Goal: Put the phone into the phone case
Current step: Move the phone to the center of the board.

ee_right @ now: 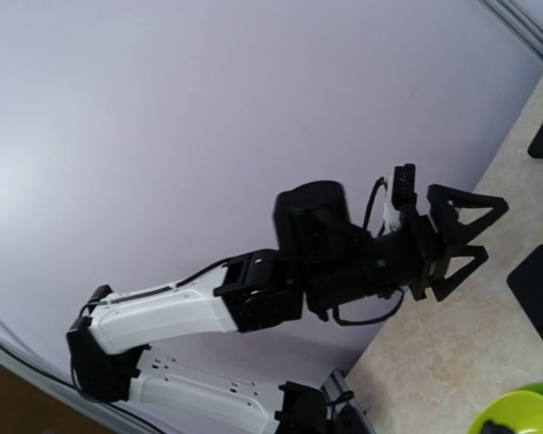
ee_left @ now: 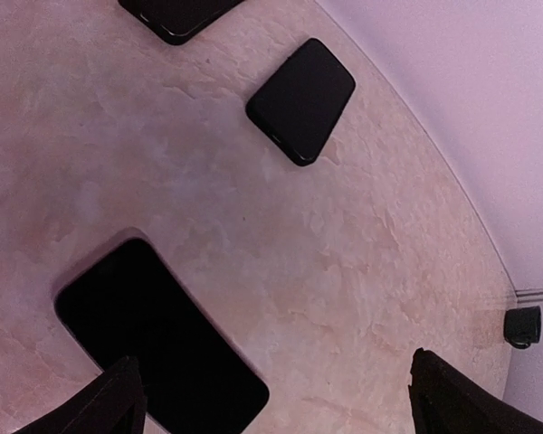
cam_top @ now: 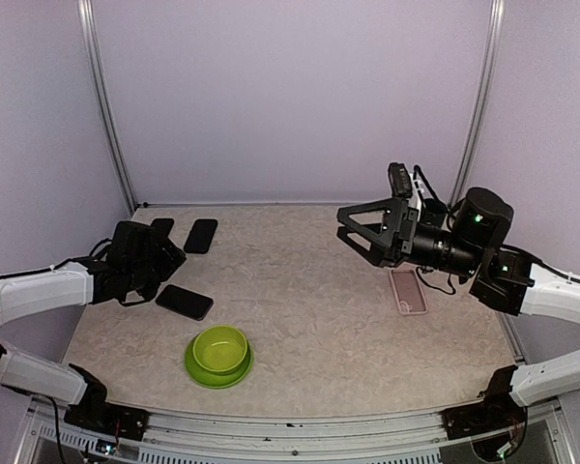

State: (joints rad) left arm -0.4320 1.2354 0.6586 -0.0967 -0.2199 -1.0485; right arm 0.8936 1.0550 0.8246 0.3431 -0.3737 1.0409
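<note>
A black phone (cam_top: pixel 184 302) lies flat on the left of the table, and shows low left in the left wrist view as the phone (ee_left: pixel 154 339). My left gripper (cam_top: pixel 159 261) hovers just beyond it, open, with nothing between its fingertips (ee_left: pixel 118 398). A pink phone case (cam_top: pixel 408 290) lies flat on the right side. My right gripper (cam_top: pixel 341 223) hangs high above the table left of the case, open and empty, pointing left. Only a tip of its own fingers shows in the right wrist view, which looks across at the left gripper (ee_right: pixel 493 231).
Two more black slabs (cam_top: pixel 201 235) (cam_top: pixel 161 227) lie at the back left; the nearer slab (ee_left: pixel 300 101) is in the left wrist view. A green bowl (cam_top: pixel 218 355) stands at the front, near the phone. Purple walls close in the table.
</note>
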